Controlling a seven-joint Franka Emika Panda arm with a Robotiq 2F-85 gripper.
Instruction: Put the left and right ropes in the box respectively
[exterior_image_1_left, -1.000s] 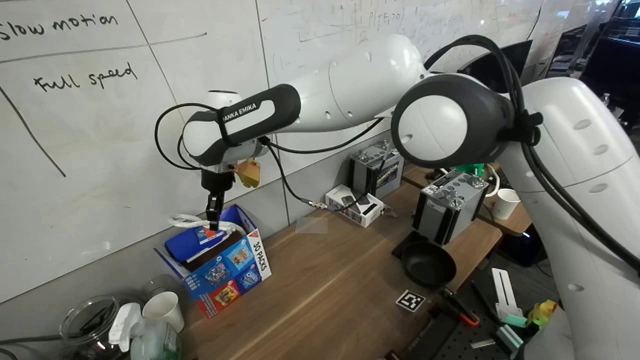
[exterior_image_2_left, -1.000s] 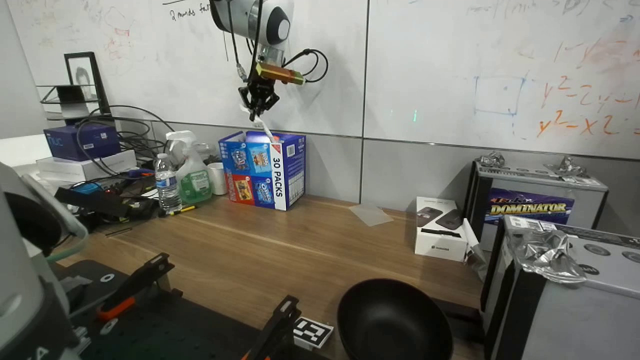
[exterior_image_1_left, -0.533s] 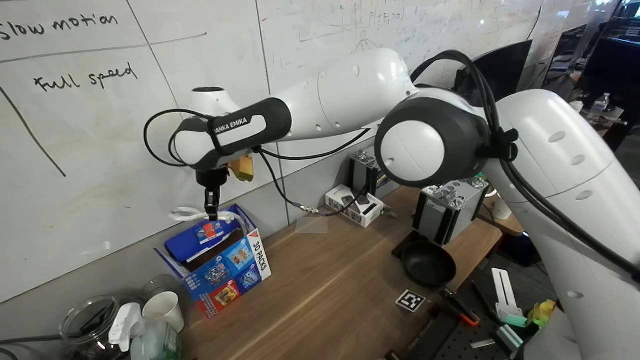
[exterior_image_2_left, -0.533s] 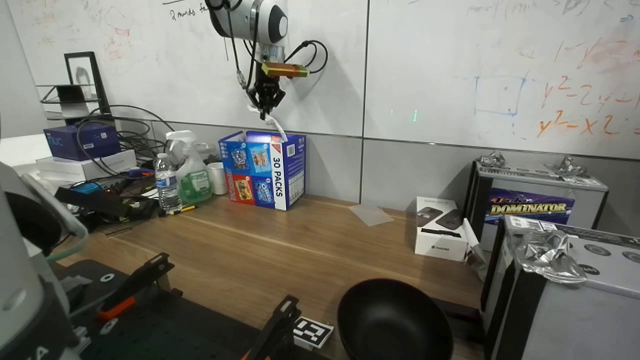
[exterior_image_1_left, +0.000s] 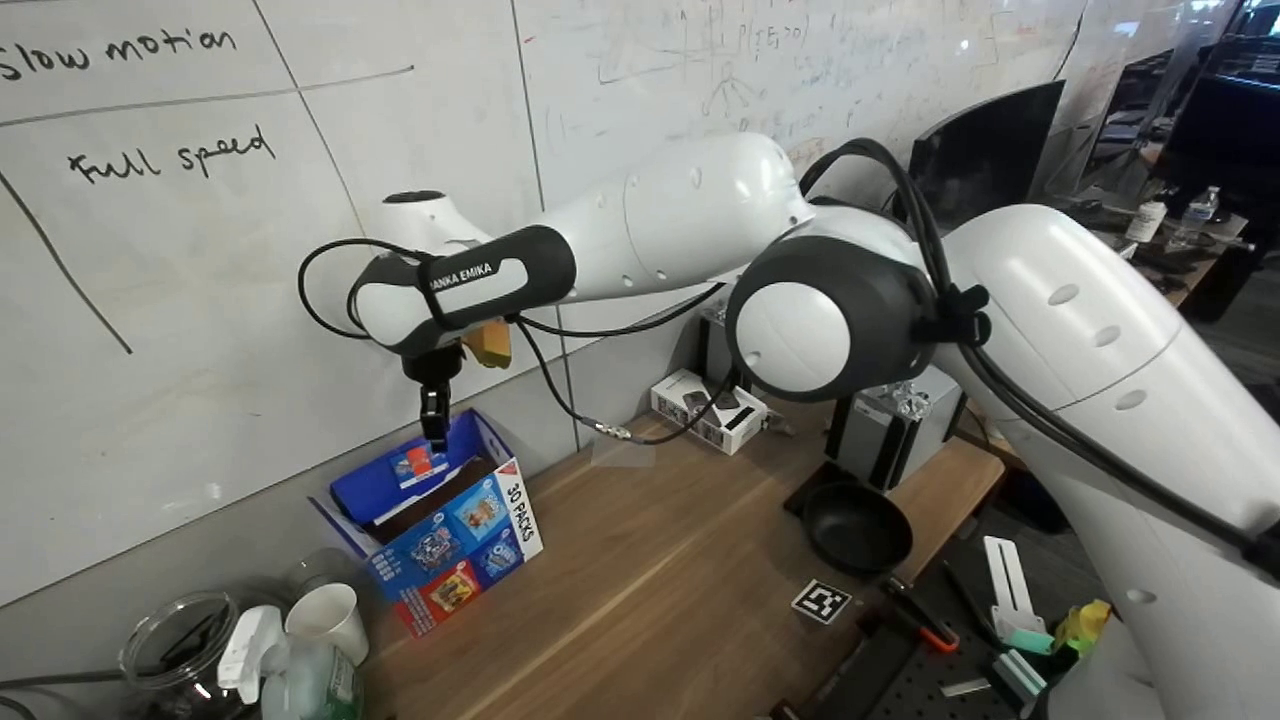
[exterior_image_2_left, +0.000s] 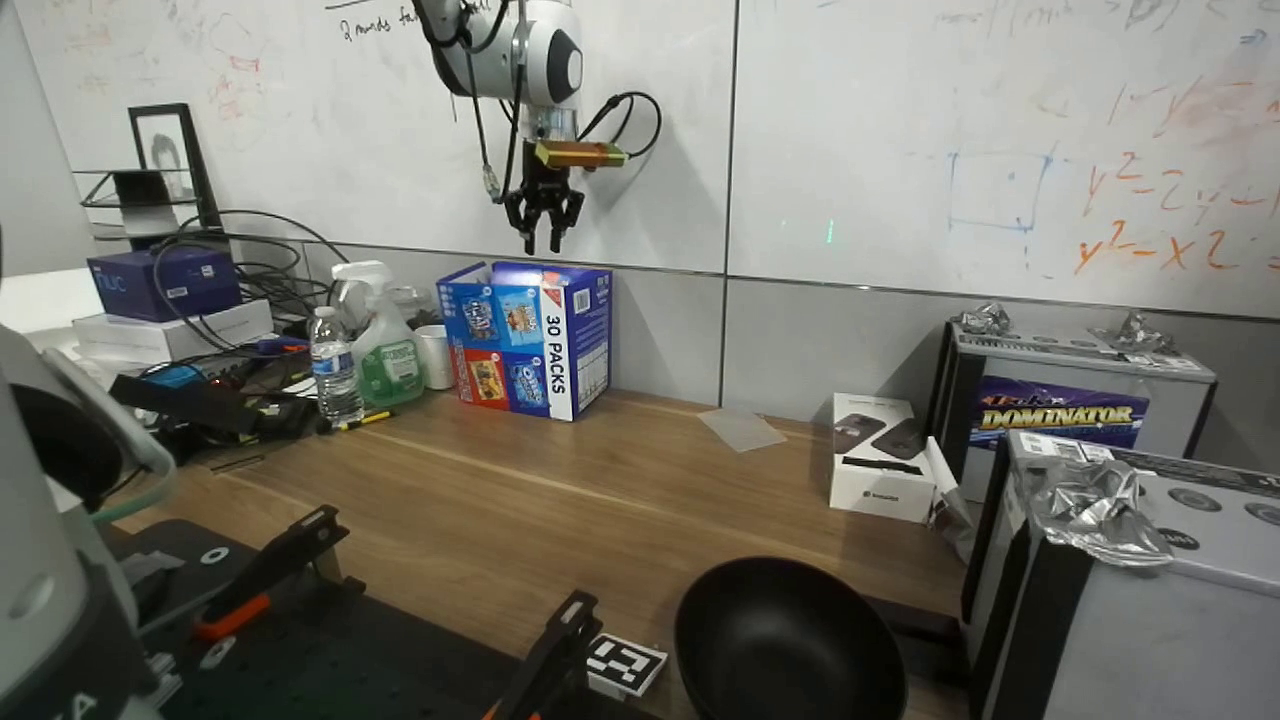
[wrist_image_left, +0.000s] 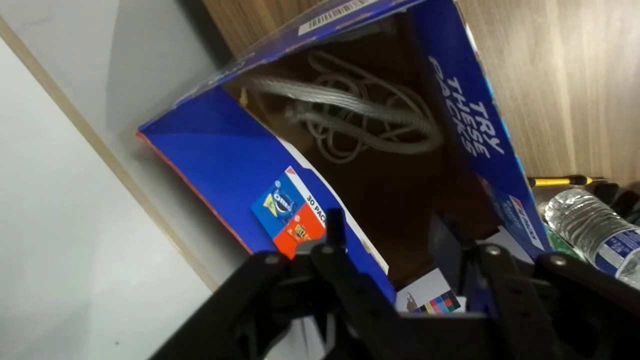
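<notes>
Box (exterior_image_2_left: 590, 345), blue and printed with snack packs, is set on the worktop (exterior_image_2_left: 640, 460) close to the wall (exterior_image_2_left: 665, 330), its top uncovered and a blue flap (wrist_image_left: 235, 162) leaned outward. Inside, in the wrist view, a thicker folded white rope (wrist_image_left: 325, 95) is seen over a thinner coiled white rope (wrist_image_left: 340, 160); left and right cannot be assigned. The hand (exterior_image_2_left: 543, 244) is held above the box, released, its fingers (exterior_image_2_left: 529, 241) parted.

Beside the box, a paper cup (exterior_image_2_left: 435, 358), a spray bottle (exterior_image_2_left: 390, 360) and a water bottle (exterior_image_2_left: 333, 370) are grouped. A white carton (exterior_image_2_left: 880, 490), two grey units (exterior_image_2_left: 1140, 610) and a black pan (exterior_image_2_left: 790, 640) are placed well apart from it. The wall is fitted with a whiteboard (exterior_image_2_left: 880, 120) marked with handwriting (exterior_image_1_left: 170, 155).

In both exterior views, the ropes are concealed by the box walls. The thicker rope and the hand are blurred in the wrist view, and part of the interior is lost in shadow. In an exterior view, the arm (exterior_image_2_left: 497, 72) is cut off at the edge.
</notes>
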